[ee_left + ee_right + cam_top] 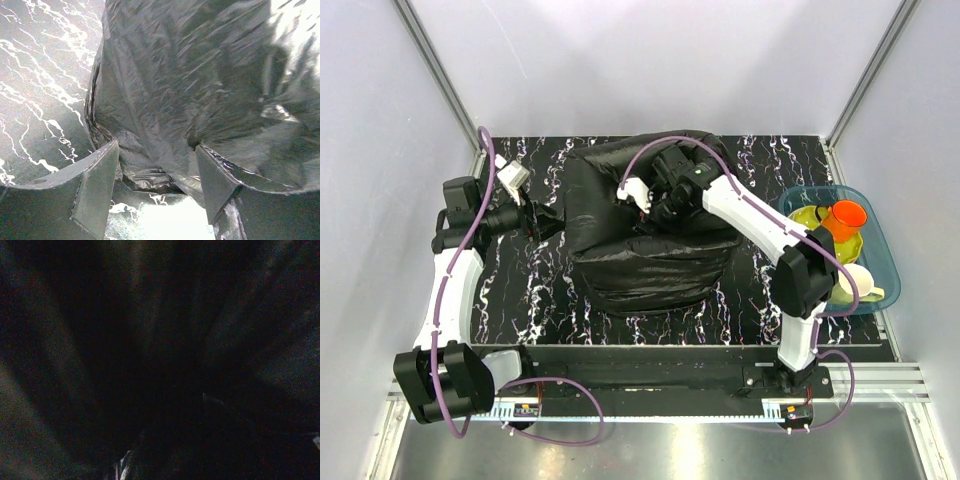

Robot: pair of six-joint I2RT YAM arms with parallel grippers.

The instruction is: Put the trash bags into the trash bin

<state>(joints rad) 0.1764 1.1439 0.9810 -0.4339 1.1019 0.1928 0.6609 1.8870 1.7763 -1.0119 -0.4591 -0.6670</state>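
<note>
A glossy black trash bag [650, 250] stands as a bulky wrinkled mound in the middle of the marble table. The trash bin is hidden; only film shows. My left gripper [552, 222] is raised at the bag's left edge. In the left wrist view its fingers [95, 185] stand wide apart, with the crumpled lower edge of the bag [200, 75] lying loose between and ahead of them. My right gripper [658, 205] reaches down into the top of the bag, its fingertips buried in film. The right wrist view is nearly black, so its jaws cannot be made out.
A shallow blue tray [886, 258] sits at the right edge, holding an orange cup [847, 217], a yellow-green dish [810, 217] and a cream cup [855, 282]. White walls close in the table on the left, back and right. Bare marble [530, 290] lies in front of the left arm.
</note>
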